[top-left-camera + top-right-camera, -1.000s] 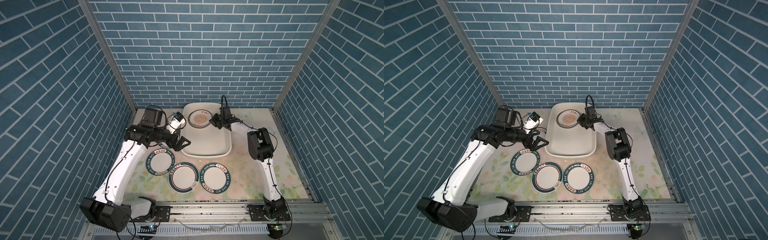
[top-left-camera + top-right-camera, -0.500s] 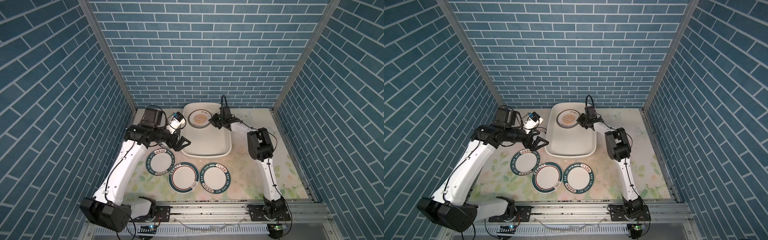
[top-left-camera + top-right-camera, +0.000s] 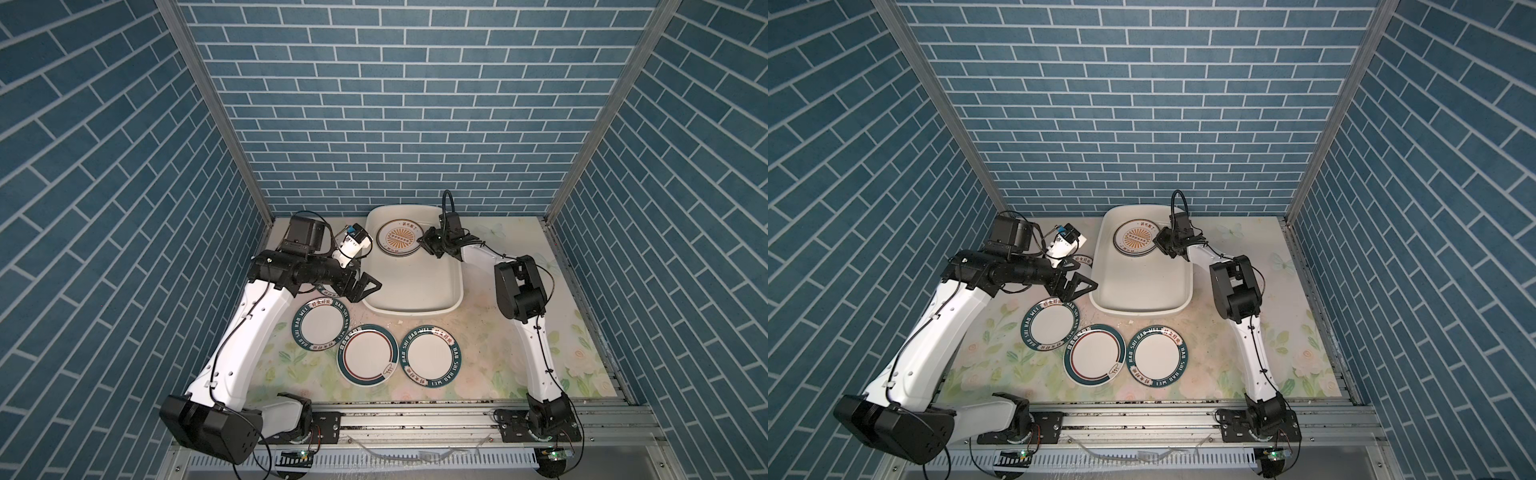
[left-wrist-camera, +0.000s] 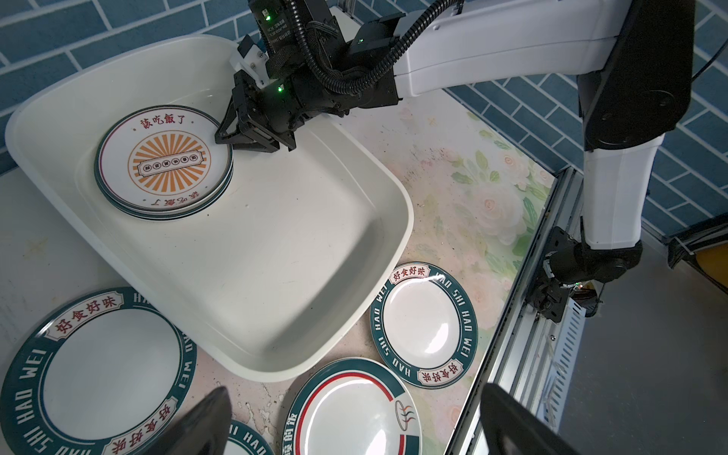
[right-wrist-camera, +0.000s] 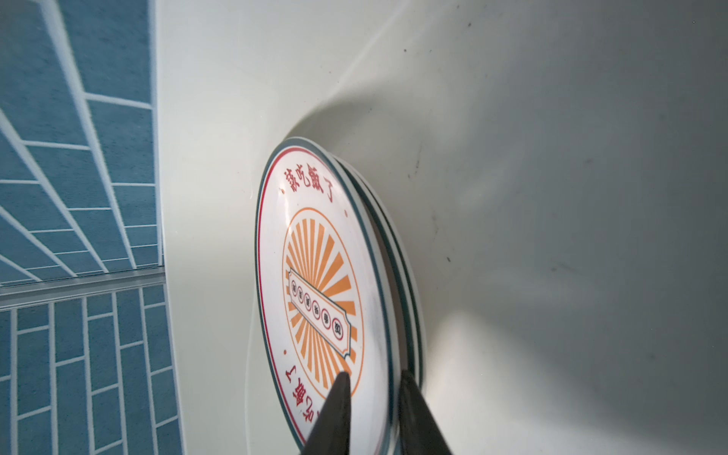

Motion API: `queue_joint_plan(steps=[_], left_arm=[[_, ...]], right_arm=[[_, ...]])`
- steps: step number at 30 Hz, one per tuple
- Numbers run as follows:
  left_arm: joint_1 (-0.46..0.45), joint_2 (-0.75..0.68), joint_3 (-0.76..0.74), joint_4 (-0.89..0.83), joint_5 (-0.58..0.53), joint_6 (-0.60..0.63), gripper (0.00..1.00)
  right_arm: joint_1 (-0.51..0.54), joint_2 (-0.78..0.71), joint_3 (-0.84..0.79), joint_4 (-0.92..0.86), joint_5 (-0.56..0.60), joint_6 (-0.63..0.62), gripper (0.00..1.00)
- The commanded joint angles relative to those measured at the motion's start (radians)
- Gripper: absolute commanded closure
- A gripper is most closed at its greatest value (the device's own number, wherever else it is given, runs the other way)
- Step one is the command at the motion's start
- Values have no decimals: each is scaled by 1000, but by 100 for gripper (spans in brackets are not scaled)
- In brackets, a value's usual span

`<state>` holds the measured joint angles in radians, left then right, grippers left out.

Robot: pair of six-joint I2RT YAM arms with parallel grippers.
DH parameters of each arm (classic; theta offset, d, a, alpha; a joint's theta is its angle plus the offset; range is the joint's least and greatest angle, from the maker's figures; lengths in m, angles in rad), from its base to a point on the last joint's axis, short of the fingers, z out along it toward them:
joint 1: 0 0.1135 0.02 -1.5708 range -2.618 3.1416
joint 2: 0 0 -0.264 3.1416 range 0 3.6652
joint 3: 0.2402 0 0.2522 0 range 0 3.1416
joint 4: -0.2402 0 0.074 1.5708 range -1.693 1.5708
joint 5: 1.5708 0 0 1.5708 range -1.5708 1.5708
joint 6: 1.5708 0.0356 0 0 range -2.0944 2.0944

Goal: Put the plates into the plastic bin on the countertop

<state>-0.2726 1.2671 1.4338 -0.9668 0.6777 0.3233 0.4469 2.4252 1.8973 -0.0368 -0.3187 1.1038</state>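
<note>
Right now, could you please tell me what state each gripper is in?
Left gripper: open, holding nothing.
Right gripper: jaws slightly apart astride the rim of the sunburst plate; whether it grips cannot be told.

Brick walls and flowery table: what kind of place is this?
Likely a robot test booth made up like a kitchen: printed brick walls, two arms bolted to a metal rail, plates beside a plastic bin.

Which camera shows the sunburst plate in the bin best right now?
The left wrist view: the whole sunburst plate and the stack beneath it show clearly. The right wrist view gives the plate obliquely, partly cropped. In both top views the plate is small.
</note>
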Motion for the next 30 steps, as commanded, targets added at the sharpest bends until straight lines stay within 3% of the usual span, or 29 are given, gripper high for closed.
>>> queue_joint_plan(steps=[1, 30], left_arm=[[-2, -18, 18, -11, 11, 8, 0], [-2, -30, 16, -10, 2, 8, 0]], right_arm=[[4, -6, 27, -17, -6, 16, 77], [2, -54, 66, -115, 5, -50, 75]])
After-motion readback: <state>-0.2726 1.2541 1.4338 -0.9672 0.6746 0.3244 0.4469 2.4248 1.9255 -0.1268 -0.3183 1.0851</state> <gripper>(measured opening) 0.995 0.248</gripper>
